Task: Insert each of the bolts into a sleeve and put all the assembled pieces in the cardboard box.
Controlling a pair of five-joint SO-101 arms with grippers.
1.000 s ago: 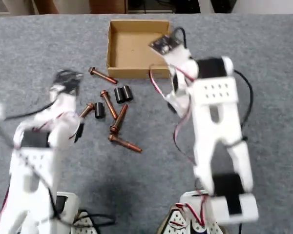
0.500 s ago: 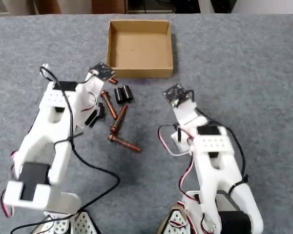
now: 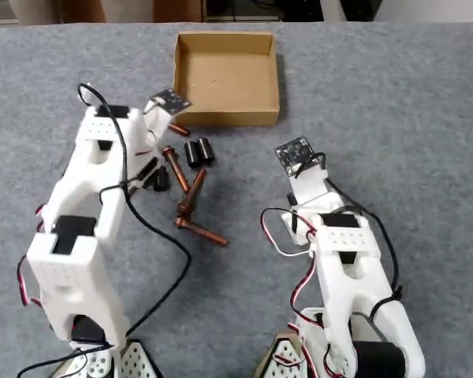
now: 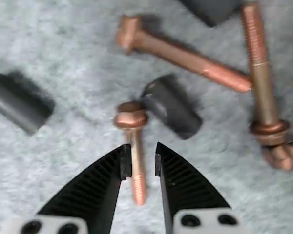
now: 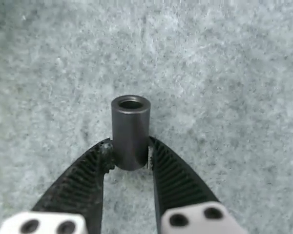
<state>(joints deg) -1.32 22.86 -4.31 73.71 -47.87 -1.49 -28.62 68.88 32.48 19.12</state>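
Overhead, shows a grey felt table with an open-topped cardboard box at the far middle. Just in front of the box, a loose scatter of copper bolts and short black sleeves, lying flat, some touching. Left arm bent over that scatter; right arm apart from it, over bare felt. Close up at the left gripper: black toothed jaws slightly spread, on either side of the threaded shank of a straddled bolt lying on the felt, not clamped. Head of that bolt touching a sideways sleeve. Close up at the right gripper: jaws pinching a gripped sleeve by one end, the rest standing straight out past the fingertips, hollow bore visible at the free end, bare felt behind.
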